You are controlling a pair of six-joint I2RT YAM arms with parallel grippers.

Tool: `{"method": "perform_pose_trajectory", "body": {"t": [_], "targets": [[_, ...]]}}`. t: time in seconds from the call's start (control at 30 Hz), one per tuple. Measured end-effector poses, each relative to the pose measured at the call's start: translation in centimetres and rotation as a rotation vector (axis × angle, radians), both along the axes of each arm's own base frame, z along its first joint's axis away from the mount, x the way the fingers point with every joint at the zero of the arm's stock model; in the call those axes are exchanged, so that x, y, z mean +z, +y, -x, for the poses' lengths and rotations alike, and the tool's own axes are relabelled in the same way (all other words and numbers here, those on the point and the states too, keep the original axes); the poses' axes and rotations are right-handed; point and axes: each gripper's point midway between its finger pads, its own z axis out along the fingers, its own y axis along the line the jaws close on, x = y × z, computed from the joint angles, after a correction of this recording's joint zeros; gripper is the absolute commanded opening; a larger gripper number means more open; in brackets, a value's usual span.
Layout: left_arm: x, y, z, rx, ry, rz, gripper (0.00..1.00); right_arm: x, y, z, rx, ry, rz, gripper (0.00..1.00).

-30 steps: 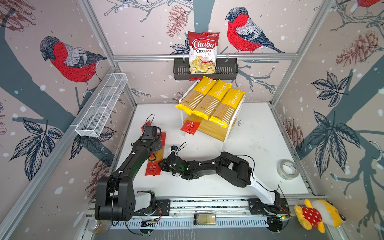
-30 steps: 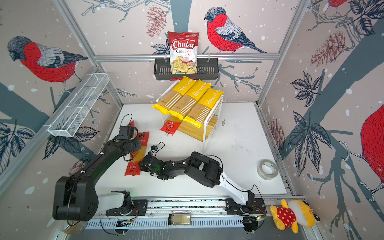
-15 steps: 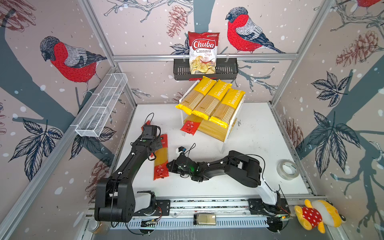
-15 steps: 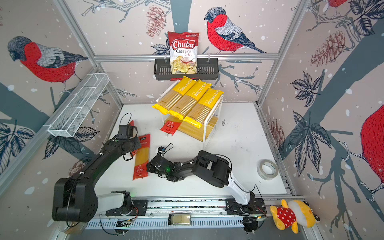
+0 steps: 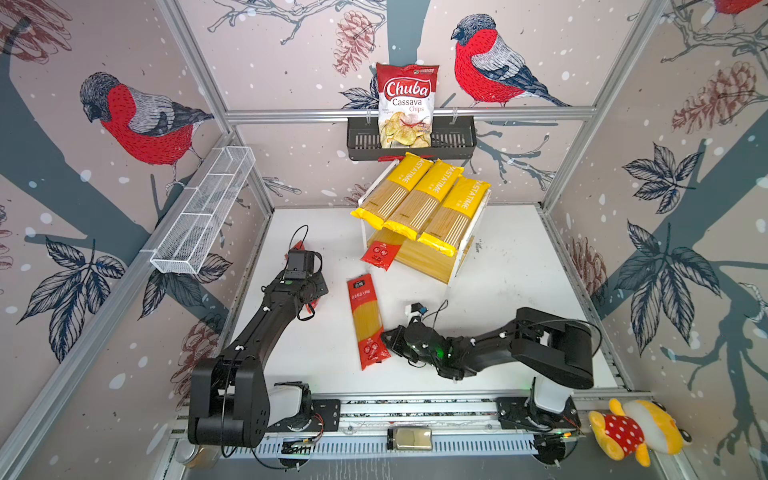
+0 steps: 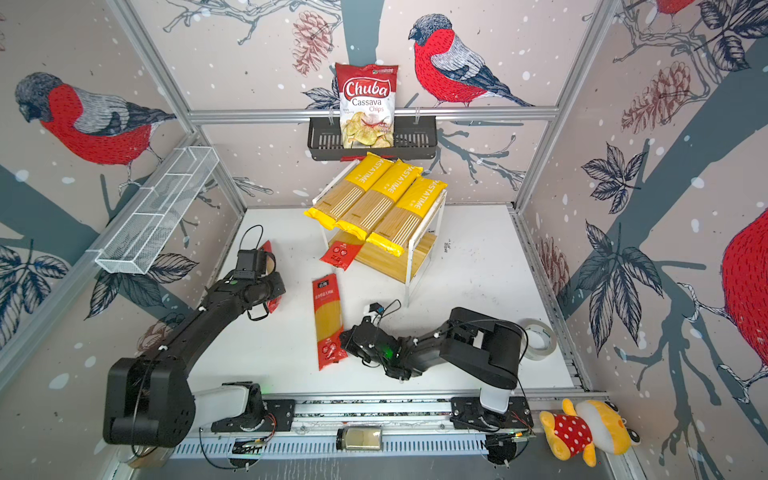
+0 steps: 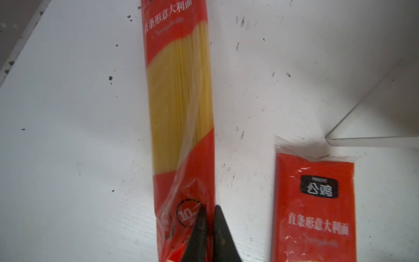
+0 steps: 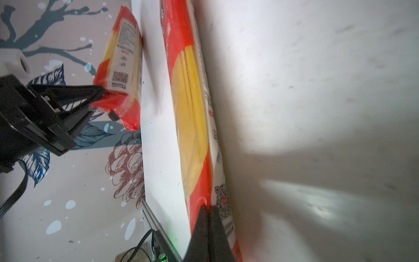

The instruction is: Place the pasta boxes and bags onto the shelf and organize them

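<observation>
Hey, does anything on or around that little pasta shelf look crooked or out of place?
Yes. The shelf stands turned askew on the table. On its lower board a red spaghetti pack pokes out past the front, and the three yellow PASTATIME bags overhang the top board. Nothing looks spilled or torn.

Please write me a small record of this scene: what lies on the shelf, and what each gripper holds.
shelf upper tier: three yellow bags, side by side
shelf lower tier: lower red pack, one end sticking out
left gripper: shut on the left red pack
right gripper: shut on the middle red pack, near end
not yet shelved: left and middle red packs
</observation>
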Motion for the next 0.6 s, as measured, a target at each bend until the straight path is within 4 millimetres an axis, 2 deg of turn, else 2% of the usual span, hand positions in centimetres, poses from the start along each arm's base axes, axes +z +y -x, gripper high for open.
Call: {"method": "perform_pose_trajectory", "body": {"t": [0.2,0.37,0.5,0.6], "targets": [[0.8,-0.3,0.0,0.004,-0.052,0.007,0.31,0.4,-1.6,-0.2,-0.102,0.004,0.009,0.0],[2.5,-1.1,0.1,-0.012,-0.108,0.017,0.38,1.1,-2.8,-0.2,-0.153,-0.016,0.025,0.1],[3.1,-3.8,0.7,-0.094,-0.133,0.05,0.41,2.6,-4.0,-0.8,-0.199,-0.049,0.033,0.24],[2.2,-6.2,2.1,-0.148,-0.116,0.101,0.42,3.6,-4.8,-1.2,-0.227,-0.073,0.029,0.31]]}}
